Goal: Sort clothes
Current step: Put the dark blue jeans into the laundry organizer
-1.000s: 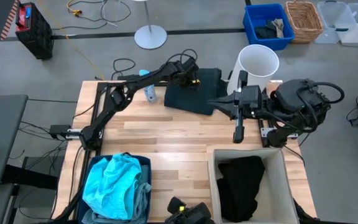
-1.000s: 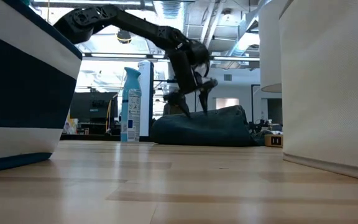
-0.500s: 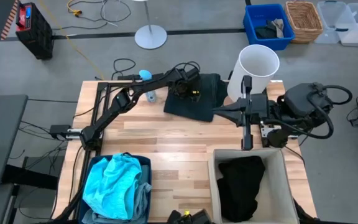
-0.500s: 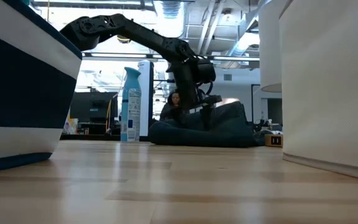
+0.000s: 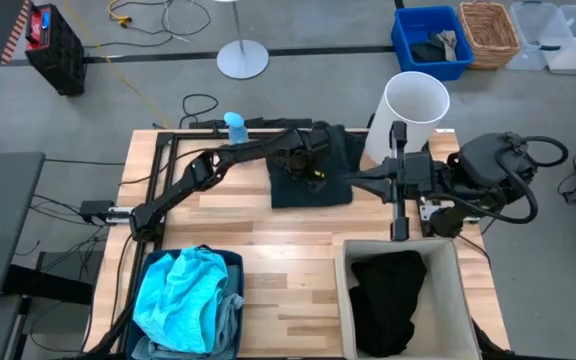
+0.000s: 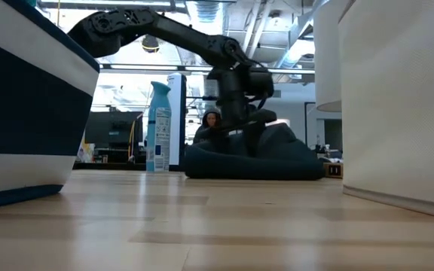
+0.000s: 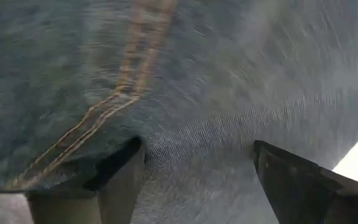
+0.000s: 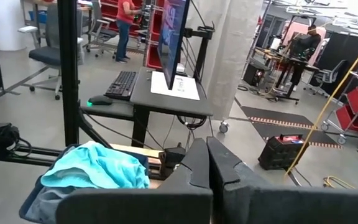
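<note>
Wooden tabletop, seen from above, carries your two arms and the sorting bins. Your left gripper is pressed down onto the dark teal-black denim garment at the far middle of the table; its fingers stand spread apart with the denim filling the gap between them, nothing yet pinched. Just beside this gripper, on its outer side, stands a blue spray bottle. Your right gripper hovers well apart from the denim, above the table near the white cylinder, its fingers closed together and empty. Nearer you, the turquoise garment lies in the navy bin; the black garment lies in the beige bin.
</note>
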Controlling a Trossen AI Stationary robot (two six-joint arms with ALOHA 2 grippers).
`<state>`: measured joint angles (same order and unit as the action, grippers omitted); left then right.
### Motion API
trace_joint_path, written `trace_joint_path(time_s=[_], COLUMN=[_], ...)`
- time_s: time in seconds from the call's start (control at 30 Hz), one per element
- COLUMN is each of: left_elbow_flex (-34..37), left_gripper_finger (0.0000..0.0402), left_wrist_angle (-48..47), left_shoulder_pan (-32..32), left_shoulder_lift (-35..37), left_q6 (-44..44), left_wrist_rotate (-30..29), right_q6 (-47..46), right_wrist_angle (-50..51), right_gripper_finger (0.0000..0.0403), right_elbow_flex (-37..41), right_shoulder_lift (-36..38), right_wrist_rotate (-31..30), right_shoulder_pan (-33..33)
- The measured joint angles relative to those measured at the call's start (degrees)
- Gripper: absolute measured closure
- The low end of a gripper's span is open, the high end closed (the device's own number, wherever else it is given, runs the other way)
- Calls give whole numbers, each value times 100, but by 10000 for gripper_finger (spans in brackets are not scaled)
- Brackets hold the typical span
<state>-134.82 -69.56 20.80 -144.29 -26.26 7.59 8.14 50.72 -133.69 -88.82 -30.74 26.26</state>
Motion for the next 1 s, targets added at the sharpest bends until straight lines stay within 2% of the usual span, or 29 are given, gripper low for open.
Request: trace_joint_path(time_s=[0.5, 0.63, 0.67, 0.8, 1.0], left_elbow_flex=[-7, 152, 203, 377, 777], left_gripper_finger=[109, 109, 109, 109, 109], left_wrist_angle=[-556, -522, -519, -487, -424], left_shoulder_pan=[-604, -768, -786, -761, -762], left_shoulder_lift=[392, 423, 423, 411, 424], left_q6=[2371, 2820, 2854, 2861, 2903], left_wrist_rotate=[-344, -1213, -1262, -802, -588], right_q6=[-67, -79, -79, -79, -203], right_wrist_angle=[-67, -155, -186, -335, -422], right_gripper_finger=[403, 403, 403, 403, 403], right_elbow_flex=[0, 0, 0, 0, 0], right_shoulder_lift=[0, 0, 0, -2, -37], right_wrist_rotate=[-2, -4, -4, -10, -22], right_shoulder_pan=[-2, -2, -2, -2, -4])
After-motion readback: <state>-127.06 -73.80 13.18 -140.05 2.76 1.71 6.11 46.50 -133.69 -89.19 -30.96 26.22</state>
